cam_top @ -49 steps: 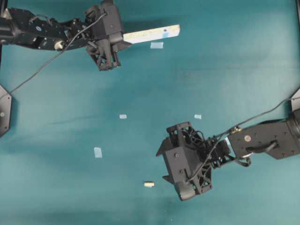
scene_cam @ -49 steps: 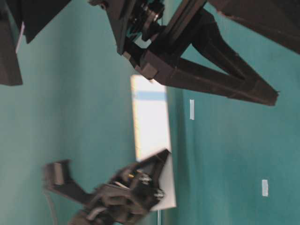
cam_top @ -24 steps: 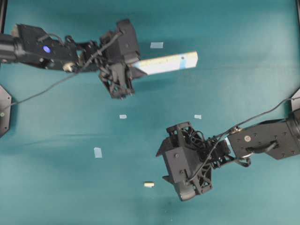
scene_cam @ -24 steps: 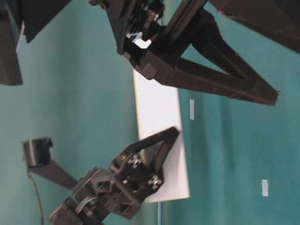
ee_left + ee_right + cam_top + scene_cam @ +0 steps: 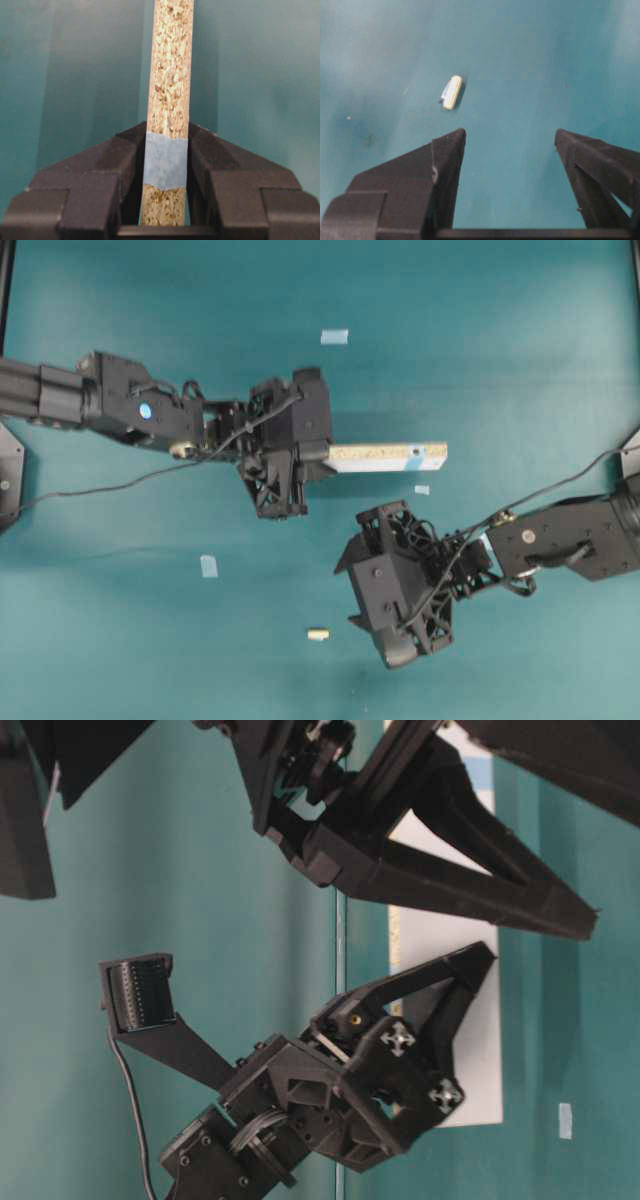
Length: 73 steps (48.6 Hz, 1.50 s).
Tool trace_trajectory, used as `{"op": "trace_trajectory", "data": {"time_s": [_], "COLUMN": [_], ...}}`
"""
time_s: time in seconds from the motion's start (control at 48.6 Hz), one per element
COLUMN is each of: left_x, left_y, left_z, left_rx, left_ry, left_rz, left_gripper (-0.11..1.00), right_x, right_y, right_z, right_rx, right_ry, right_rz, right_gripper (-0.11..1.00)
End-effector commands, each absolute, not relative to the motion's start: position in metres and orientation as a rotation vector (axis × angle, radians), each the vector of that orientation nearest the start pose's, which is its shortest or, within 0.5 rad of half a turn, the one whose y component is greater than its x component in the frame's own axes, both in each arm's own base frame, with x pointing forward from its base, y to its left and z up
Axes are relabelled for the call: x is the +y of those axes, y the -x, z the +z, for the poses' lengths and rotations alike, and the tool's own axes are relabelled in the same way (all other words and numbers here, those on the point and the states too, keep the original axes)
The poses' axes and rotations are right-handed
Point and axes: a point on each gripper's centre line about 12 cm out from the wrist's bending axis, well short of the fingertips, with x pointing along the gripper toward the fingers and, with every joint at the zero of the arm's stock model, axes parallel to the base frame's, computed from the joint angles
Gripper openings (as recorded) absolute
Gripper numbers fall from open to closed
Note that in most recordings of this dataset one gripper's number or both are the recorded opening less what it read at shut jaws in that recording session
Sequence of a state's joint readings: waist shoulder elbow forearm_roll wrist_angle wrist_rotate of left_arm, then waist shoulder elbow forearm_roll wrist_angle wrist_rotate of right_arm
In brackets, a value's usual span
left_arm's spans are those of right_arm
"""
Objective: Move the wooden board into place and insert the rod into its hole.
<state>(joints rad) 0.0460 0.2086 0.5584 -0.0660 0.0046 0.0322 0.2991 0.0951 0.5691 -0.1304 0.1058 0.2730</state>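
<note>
The left gripper (image 5: 165, 200) is clamped on the board (image 5: 388, 455) at one end, its fingers (image 5: 120, 165) pressed to the two broad faces right at the blue patch (image 5: 165, 160), with the speckled edge turned up toward the wrist camera. In the overhead view the board juts out level from the gripper toward the right, near the middle of the table (image 5: 500, 320), its free end above a small tape square (image 5: 422, 490) and close to the right gripper (image 5: 352, 592). Whether the board rides clear of the table cannot be told from these views. The right gripper stands wide open with nothing between its jaws, and the rod (image 5: 452, 92) lies loose on the table just ahead of its left fingertip, off the centre line. Risks noted: the hold is at the very end of a long strip, so the free end may sag or pivot in the fingers, and the tape under the pads may favour slip. The free end may also strike the right gripper, given how near they are. A small hole is visible near the board's free end in the overhead view, but alignment cannot be confirmed. The rod is tiny and round; an off-centre closure could roll or flick it away rather than seize it.
</note>
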Motion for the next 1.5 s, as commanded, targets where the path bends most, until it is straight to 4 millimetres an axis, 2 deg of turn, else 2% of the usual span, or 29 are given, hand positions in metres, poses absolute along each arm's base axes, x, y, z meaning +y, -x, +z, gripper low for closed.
{"op": "trace_trajectory", "data": {"time_s": [0.0, 0.206, 0.864, 1.193, 1.481], "left_x": [0.017, 0.011, 0.01, 0.011, 0.01], "left_y": [-0.429, -0.429, -0.422, -0.422, -0.413], "left_z": [0.133, 0.133, 0.118, 0.118, 0.109], "left_rx": [0.718, 0.719, 0.758, 0.739, 0.767], "left_ry": [0.06, 0.056, 0.101, 0.103, 0.1], "left_rz": [0.056, 0.042, 0.061, 0.063, 0.063], "left_gripper": [0.22, 0.22, 0.22, 0.22, 0.22], "right_x": [0.121, 0.121, 0.121, 0.121, 0.121], "right_y": [-0.392, -0.392, -0.392, -0.392, -0.392], "right_z": [0.161, 0.161, 0.161, 0.161, 0.161], "right_rx": [0.757, 0.756, 0.757, 0.756, 0.757], "right_ry": [-0.017, -0.015, -0.017, -0.015, -0.017], "right_rz": [0.222, 0.223, 0.222, 0.222, 0.222], "right_gripper": [0.8, 0.8, 0.8, 0.8, 0.8]}}
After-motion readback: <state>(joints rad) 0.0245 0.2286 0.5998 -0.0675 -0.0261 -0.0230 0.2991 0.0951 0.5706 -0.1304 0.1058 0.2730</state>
